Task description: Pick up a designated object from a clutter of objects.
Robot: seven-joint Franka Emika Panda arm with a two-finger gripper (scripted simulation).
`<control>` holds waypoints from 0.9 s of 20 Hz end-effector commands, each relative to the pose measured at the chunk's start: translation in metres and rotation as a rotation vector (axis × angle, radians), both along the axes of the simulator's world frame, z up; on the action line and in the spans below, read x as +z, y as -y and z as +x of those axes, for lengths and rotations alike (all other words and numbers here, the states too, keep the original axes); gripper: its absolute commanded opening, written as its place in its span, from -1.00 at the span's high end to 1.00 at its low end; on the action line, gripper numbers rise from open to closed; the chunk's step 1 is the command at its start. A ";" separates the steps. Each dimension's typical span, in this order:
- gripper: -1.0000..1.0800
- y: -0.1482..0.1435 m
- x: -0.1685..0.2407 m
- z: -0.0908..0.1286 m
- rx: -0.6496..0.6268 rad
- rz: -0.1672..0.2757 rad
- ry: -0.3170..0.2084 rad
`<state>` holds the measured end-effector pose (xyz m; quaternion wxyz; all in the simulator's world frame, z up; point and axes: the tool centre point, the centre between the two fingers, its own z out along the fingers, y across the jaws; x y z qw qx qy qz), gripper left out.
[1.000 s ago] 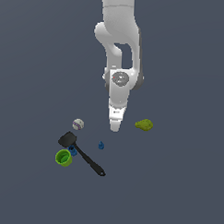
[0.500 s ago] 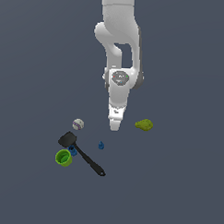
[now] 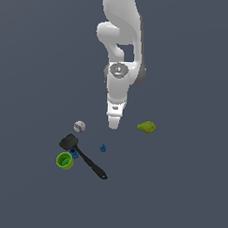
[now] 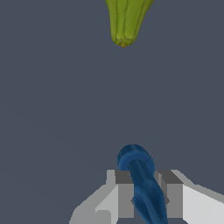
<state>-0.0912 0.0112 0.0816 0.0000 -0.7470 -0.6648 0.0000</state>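
Vs the frame 1 s back: nothing on the floor has shifted, and my arm has moved visibly, up and back.

Wrist view, nearest first: my gripper (image 4: 146, 197) has its two fingers apart, w/ the blue piece (image 4: 142, 183) lying in the gap between them. The fingers hold it, so it's a grasp.

The piece runs lengthwise through the gap, long axis roughly along the camera's line of sight, one rounded end towards the fruit shape (image 4: 126, 19) further out. Narrow tip vs wide base: can't tell from here.

Exterior view: the piece (image 3: 103, 148) is hidden behind my gripper (image 3: 114, 124), well apart from the cup (image 3: 64, 160), the baseball (image 3: 79, 127) and the fruit shape (image 3: 146, 127).

Risks, my judgement:
- Piece is tiny; an off-centre grip could squirt it out sideways.
- Another blue piece (image 3: 74, 153) sits by the cup; wrong pick if that one was meant.
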 end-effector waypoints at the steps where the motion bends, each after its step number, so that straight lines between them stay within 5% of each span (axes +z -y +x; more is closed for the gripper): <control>1: 1.00 0.006 0.015 -0.001 0.000 0.000 0.000; 18: 1.00 0.065 0.162 -0.008 0.001 0.004 0.001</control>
